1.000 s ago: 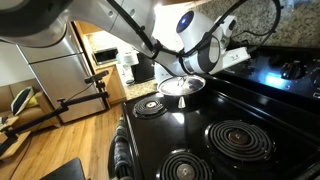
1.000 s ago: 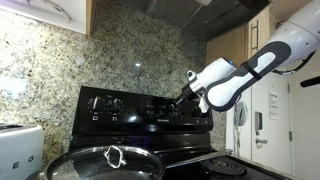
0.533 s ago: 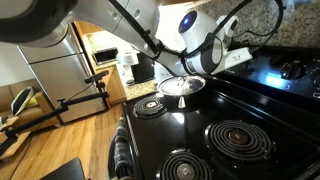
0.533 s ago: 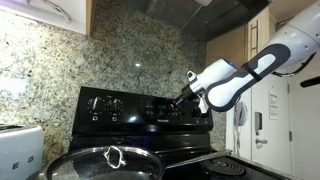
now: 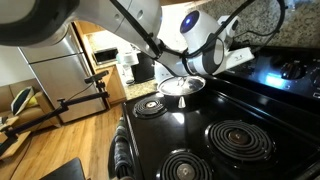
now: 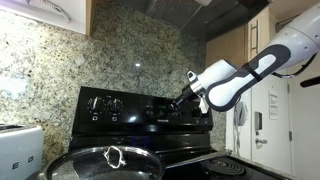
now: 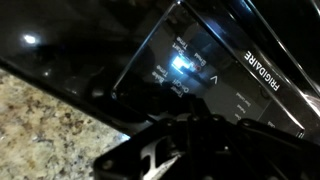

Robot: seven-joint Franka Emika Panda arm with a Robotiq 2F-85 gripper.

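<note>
nearest the camera in an exterior view sits a steel pan with a domed glass lid [image 6: 105,160], with a white toaster [image 6: 18,148] at the frame's edge beside it. the pan rests on a black glass-topped electric stove [image 5: 190,125], whose coil rings show around it. behind the burners rises the stove's glossy black control panel [image 6: 125,106], upright along the back edge and carrying dark round knobs [image 6: 97,103]. in the wrist view the panel [image 7: 230,60] is mirror-shiny, with a small blue-white glow and white "frigidaire" lettering (the rest of the print is too blurred to read). the black robotiq gripper [image 6: 186,97] hangs just in front of the panel's middle, tip towards it. its fingers show only as a dark blur, so how far apart they stand cannot be told, nor whether they touch anything. farthest back is the speckled granite backsplash [image 6: 130,45].
</note>
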